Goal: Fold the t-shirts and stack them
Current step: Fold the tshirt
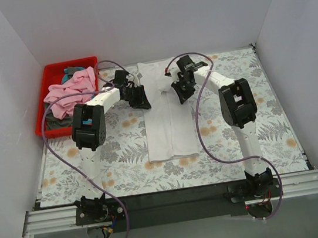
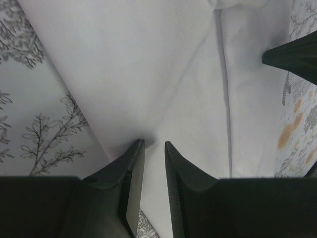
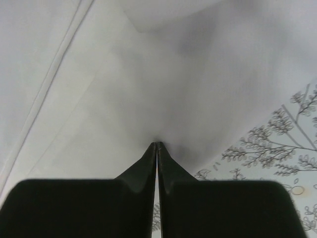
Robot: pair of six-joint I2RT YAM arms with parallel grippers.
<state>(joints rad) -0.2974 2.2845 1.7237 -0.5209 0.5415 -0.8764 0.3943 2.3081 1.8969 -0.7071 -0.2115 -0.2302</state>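
The large white t-shirt point(image 1: 168, 118) lies in the middle of the table as a long narrow strip, its sides folded in. My left gripper point(image 1: 140, 96) is at the strip's left edge about midway along. In the left wrist view its jaws point(image 2: 153, 144) stand a narrow gap apart over the white cloth point(image 2: 148, 74). My right gripper point(image 1: 180, 89) is at the right edge opposite. In the right wrist view point(image 3: 157, 144) its jaws are closed, and the white cloth point(image 3: 148, 74) puckers at the tips. The pink t-shirt point(image 1: 72, 90) lies heaped in the bin, with teal point(image 1: 72, 69) and grey point(image 1: 59, 124) cloth under it.
The red plastic bin point(image 1: 51, 71) stands at the far left corner. A floral tablecloth point(image 1: 123, 159) covers the table. White walls close in the left, right and far sides. A black tip of the right gripper point(image 2: 292, 57) shows in the left wrist view.
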